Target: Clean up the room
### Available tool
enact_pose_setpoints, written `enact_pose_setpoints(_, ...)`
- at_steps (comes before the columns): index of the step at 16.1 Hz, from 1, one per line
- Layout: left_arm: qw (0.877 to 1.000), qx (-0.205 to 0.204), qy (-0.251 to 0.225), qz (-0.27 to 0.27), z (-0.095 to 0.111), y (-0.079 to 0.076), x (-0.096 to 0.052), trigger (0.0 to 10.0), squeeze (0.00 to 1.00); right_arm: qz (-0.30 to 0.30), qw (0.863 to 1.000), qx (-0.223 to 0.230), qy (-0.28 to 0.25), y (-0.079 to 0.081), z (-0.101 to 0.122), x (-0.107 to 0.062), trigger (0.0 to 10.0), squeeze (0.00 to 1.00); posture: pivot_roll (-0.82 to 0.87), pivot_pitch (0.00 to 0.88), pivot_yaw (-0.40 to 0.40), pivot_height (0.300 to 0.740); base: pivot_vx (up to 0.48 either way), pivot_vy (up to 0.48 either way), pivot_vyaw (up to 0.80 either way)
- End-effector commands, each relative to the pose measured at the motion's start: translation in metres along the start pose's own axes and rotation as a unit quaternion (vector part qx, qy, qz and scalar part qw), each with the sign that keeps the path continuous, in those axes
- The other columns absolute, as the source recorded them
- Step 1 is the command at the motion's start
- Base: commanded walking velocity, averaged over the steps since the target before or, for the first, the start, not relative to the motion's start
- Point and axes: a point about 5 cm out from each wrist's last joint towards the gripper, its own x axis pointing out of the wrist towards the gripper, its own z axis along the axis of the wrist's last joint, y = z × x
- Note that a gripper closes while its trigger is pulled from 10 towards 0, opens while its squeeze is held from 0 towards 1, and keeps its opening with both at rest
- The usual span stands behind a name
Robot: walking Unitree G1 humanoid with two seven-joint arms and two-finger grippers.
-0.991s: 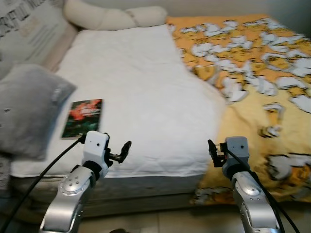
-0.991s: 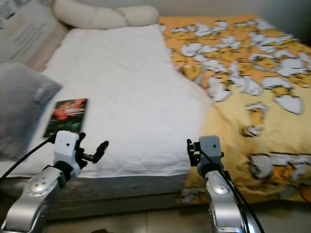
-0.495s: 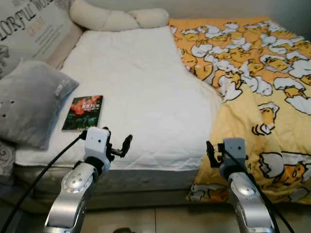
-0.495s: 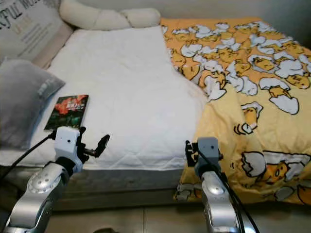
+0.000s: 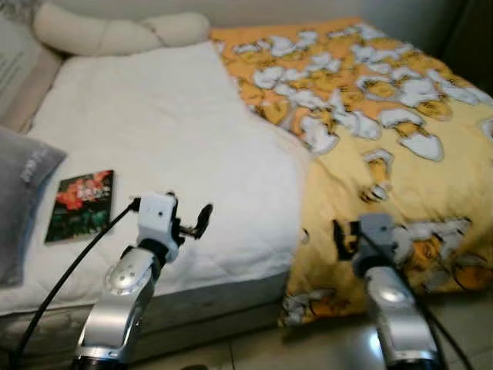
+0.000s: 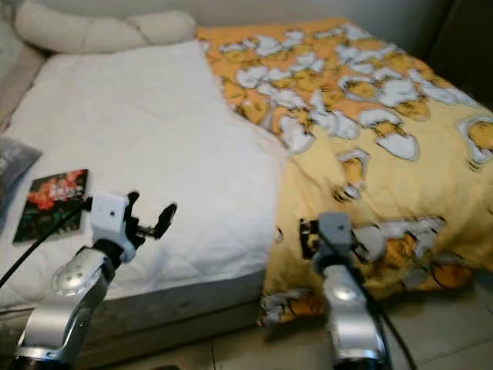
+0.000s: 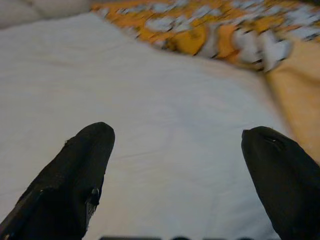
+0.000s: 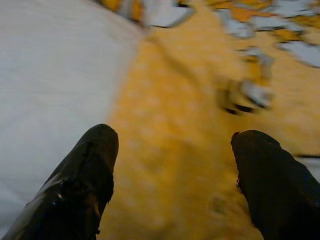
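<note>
Two end effectors, both spread wide, empty: left end effector (image 5: pixel 202 217) over white sheet (image 5: pixel 169 139); right end effector (image 5: pixel 339 235) at yellow blanket (image 5: pixel 385 146). Book (image 5: pixel 79 204) on bed's left: light, stiff; grip long edge.

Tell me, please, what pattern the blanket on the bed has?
The blanket is yellow-orange with white cartoon egg figures, clearest in the right eye view.

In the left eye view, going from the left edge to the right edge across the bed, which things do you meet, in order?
Grey pillow → book → left gripper over the white quilt → yellow patterned blanket → right gripper over it.
</note>
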Motion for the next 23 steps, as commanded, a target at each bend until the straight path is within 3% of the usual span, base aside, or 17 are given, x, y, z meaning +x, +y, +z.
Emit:
enact_pose_setpoints(1, 1.000, 0.007, -0.002, 0.004, 0.002, 0.004, 0.000, 10.0, 0.00, 0.009, 1.000, -0.001, -0.010, 0.005, 0.007, 0.004, 10.0, 0.00, 0.06, 0.000, 0.030, 0.740, 0.322, 0.000, 0.00)
enact_pose_setpoints(8, 1.000, 0.012, 0.000, -0.002, 0.001, 0.004, 0.003, 10.0, 0.00, 0.025, 1.000, -0.016, -0.005, 0.008, 0.008, 0.008, 10.0, 0.00, 0.07, 0.000, 0.023, 0.740, 0.271, 0.000, 0.00)
enact_pose_setpoints(10, 0.999, 0.034, 0.012, -0.040, -0.002, 0.000, 0.002, 10.0, 0.00, 0.043, 0.999, -0.023, 0.008, 0.011, 0.006, 0.011, 10.0, 0.00, 0.07, 0.000, 0.018, 0.740, 0.000, 0.000, 0.00)
enact_pose_setpoints(11, 0.997, 0.042, 0.015, -0.065, -0.002, -0.003, 0.001, 10.0, 0.00, 0.053, 0.998, -0.024, 0.015, 0.012, 0.005, 0.013, 10.0, 1.00, 0.07, 0.000, 0.018, 0.740, 0.000, 0.000, 0.00)
enact_pose_setpoints(13, 0.993, 0.061, 0.023, -0.098, -0.003, -0.007, 0.001, 10.0, 0.00, 0.065, 0.997, -0.037, 0.036, 0.014, 0.002, 0.018, 10.0, 1.00, 0.08, 0.000, 0.020, 0.740, 0.000, 0.000, 0.00)
enact_pose_setpoints(16, 0.982, 0.083, 0.036, -0.164, -0.002, -0.013, 0.001, 10.0, 0.00, 0.070, 0.992, -0.072, 0.081, 0.012, -0.004, 0.040, 10.0, 1.00, 0.09, 0.000, 0.030, 0.740, 0.000, 0.000, 0.00)
enact_pose_setpoints(17, 0.974, 0.092, 0.042, -0.203, 0.000, -0.017, -0.001, 10.0, 0.00, 0.074, 0.987, -0.100, 0.104, 0.009, -0.005, 0.051, 10.0, 1.00, 0.10, 0.000, 0.033, 0.740, 0.000, 0.000, 0.00)
enact_pose_setpoints(19, 0.964, 0.099, 0.041, -0.242, 0.010, -0.022, -0.008, 10.0, 0.00, 0.071, 0.983, -0.103, 0.135, 0.006, -0.007, 0.060, 10.0, 1.00, 0.15, 0.000, 0.038, 0.740, 0.000, 0.000, 0.00)
enact_pose_setpoints(20, 0.960, 0.099, 0.040, -0.258, 0.015, -0.024, -0.013, 10.0, 0.00, 0.065, 0.982, -0.100, 0.146, 0.004, -0.008, 0.063, 10.0, 0.87, 0.17, 0.000, 0.041, 0.740, 0.000, 0.000, 0.00)
enact_pose_setpoints(21, 0.957, 0.098, 0.042, -0.271, 0.019, -0.026, -0.019, 10.0, 0.00, 0.058, 0.983, -0.085, 0.153, 0.001, -0.008, 0.065, 10.0, 0.00, 0.18, 0.000, 0.042, 0.740, 0.000, 0.000, 0.00)
enact_pose_setpoints(23, 0.953, 0.102, 0.044, -0.283, 0.023, -0.027, -0.029, 10.0, 0.00, 0.055, 0.984, -0.069, 0.155, -0.001, -0.007, 0.068, 10.0, 0.00, 0.20, 0.000, 0.042, 0.740, 0.000, 0.000, 0.00)
